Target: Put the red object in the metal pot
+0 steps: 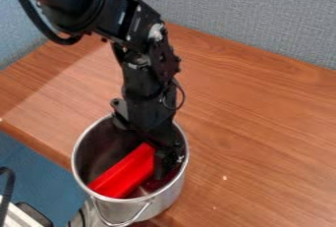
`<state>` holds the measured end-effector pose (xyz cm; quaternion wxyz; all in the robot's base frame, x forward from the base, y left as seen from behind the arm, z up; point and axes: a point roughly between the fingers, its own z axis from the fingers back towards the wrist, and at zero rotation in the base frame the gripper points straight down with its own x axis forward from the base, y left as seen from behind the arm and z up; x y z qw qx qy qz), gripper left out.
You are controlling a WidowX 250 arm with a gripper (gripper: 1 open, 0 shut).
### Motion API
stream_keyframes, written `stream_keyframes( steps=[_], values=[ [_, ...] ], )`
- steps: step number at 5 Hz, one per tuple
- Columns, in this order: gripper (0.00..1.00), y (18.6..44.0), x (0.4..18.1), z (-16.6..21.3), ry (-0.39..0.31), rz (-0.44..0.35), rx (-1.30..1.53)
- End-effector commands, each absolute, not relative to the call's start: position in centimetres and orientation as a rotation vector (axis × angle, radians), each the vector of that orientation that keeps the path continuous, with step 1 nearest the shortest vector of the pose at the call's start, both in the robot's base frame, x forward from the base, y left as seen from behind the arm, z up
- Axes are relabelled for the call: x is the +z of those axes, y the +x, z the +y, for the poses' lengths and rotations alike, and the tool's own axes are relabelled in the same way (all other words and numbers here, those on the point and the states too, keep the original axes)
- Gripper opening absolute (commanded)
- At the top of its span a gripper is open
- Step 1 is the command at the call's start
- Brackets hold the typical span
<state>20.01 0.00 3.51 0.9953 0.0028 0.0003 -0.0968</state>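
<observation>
Bright red, smooth, elongated object (pixel 124 172) with rounded edges, tilted inside the shiny metal pot (pixel 138 209), beneath and beside the dark gripper's fingers (pixel 168 159), which reached inside the pot, spread wide.

Black robot arm (pixel 98 5): upper part cut off, top edge; 2 fingertips' contact with bright red block (pixel 125 171) unclear

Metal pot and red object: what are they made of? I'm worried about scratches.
The metal pot looks like polished stainless steel, given its silvery shine. The red object seems smooth plastic, evenly coloured, though painted wood is possible.
</observation>
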Motion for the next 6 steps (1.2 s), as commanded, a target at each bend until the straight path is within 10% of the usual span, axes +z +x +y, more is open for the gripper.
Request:
stream_keyframes(
  steps=[1,6],
  values=[
    [1.0,21.08,4.71,0.46,0.017,-0.058,-0.173],
    [1.0,21.43,4.24,0.96,0.019,-0.057,-0.147]
  ],
)
